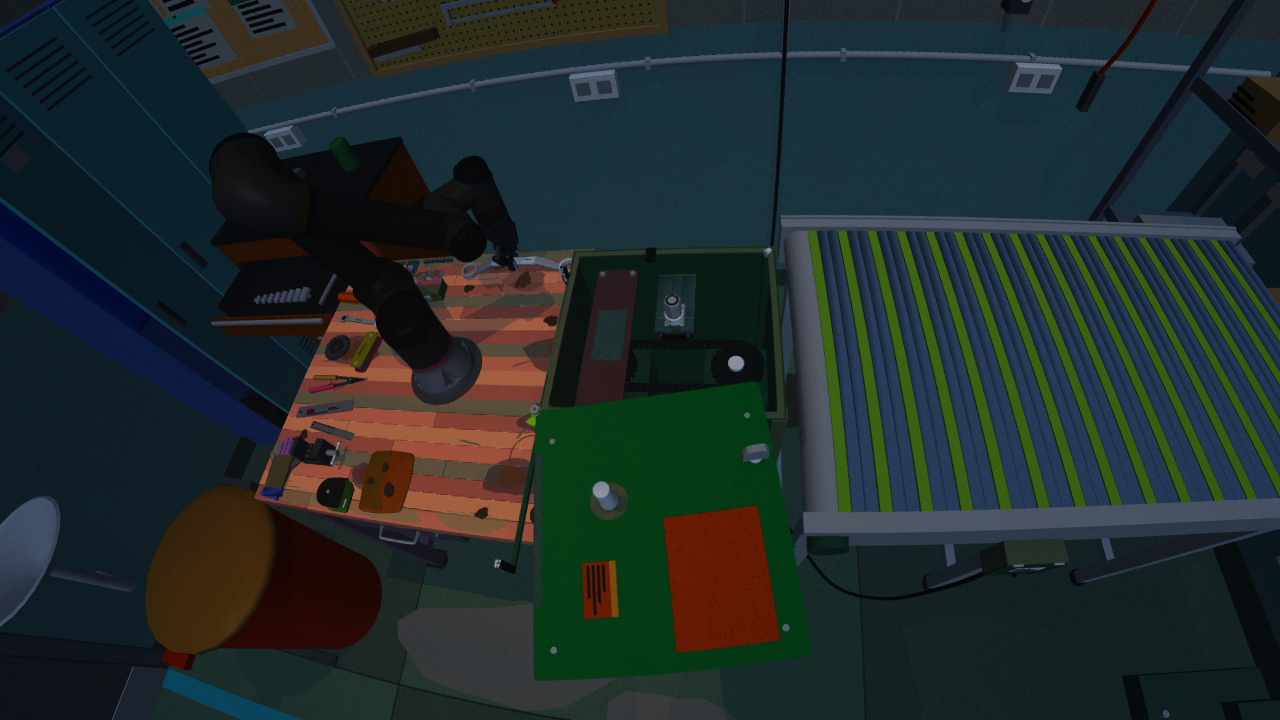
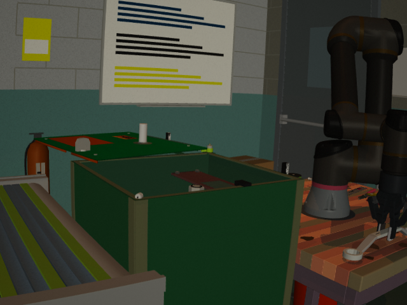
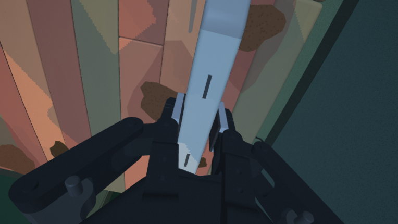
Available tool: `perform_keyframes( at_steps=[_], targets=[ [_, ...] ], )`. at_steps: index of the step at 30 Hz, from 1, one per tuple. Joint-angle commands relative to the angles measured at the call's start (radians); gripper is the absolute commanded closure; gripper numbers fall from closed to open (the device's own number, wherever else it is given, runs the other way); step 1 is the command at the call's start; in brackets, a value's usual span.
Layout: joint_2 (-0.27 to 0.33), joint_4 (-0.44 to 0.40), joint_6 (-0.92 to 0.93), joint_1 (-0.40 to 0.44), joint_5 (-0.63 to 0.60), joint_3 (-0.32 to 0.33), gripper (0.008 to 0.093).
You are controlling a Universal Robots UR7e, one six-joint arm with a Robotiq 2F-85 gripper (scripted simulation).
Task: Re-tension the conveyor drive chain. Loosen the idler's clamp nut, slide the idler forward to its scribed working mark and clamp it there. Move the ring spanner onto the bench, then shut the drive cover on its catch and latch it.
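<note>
The ring spanner [image 2: 365,245] lies low over the striped wooden bench [image 1: 430,394], its ring end [image 2: 351,254] near the bench's far corner beside the drive box. I have the spanner's pale shank [image 3: 204,91] between my open gripper's fingers, at the bench's back edge [image 1: 507,261]. The green drive box [image 1: 667,327] stands open, with the idler [image 1: 673,311] on its plate above the black chain and sprocket [image 1: 736,364]. The green drive cover [image 1: 658,528] is swung out flat, away from the box, with a pale knob [image 1: 603,493] and a latch [image 1: 755,453] on it.
An orange drum [image 1: 251,578] stands at the bench's near corner. Small hand tools [image 1: 336,381] lie along the bench's left side by my arm's base [image 1: 446,372]. The roller conveyor [image 1: 1038,376] fills the right. Lockers [image 1: 81,179] line the left wall.
</note>
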Motion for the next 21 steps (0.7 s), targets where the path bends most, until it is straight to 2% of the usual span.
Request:
perform_keyframes(
  at_steps=[1,21],
  targets=[
    [-0.001,-0.002,0.0,0.0,0.0,-0.001,0.0934],
    [0.014,-0.024,0.0,0.0,0.0,0.006,0.0934]
  ],
)
